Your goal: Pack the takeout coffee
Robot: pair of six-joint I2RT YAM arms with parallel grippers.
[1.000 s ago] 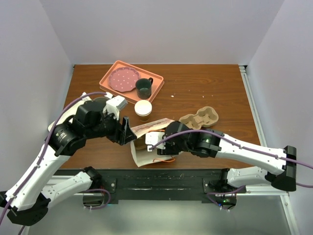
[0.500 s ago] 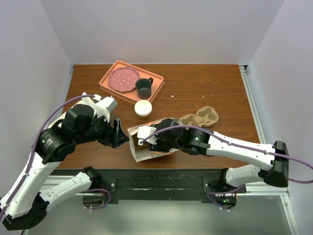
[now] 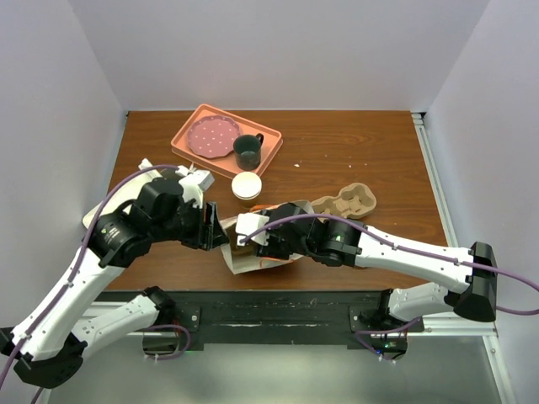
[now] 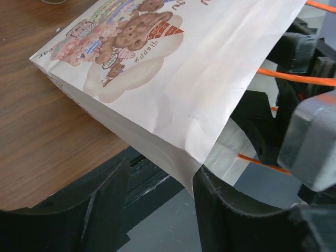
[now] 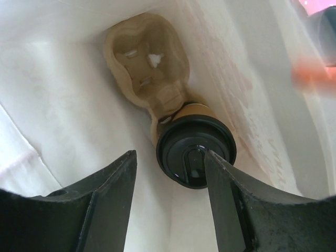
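Observation:
The takeout coffee point(image 5: 195, 149), tan with a black lid, sits deep inside the printed paper bag point(image 3: 244, 263), against a moulded pulp carrier point(image 5: 147, 63). My right gripper point(image 5: 170, 157) reaches into the bag's mouth and is open; its right finger overlaps the lid's edge and its left finger is clear of the lid. In the top view the right gripper point(image 3: 253, 236) is half hidden by the bag. My left gripper point(image 4: 163, 170) is open at the bag's point(image 4: 173, 79) lower corner. That paper edge rests against its right finger.
A tan paper cup point(image 3: 246, 187) with a white lid stands just behind the bag. A second pulp carrier point(image 3: 343, 204) lies to the right. The pink tray point(image 3: 187, 151) at the back holds a dotted plate point(image 3: 210, 135) and a dark green mug point(image 3: 248, 151). The bag lies near the table's front edge.
My right gripper has pushed left into the bag's mouth. My left gripper drew back from the bag, then came back to its corner with narrower jaws.

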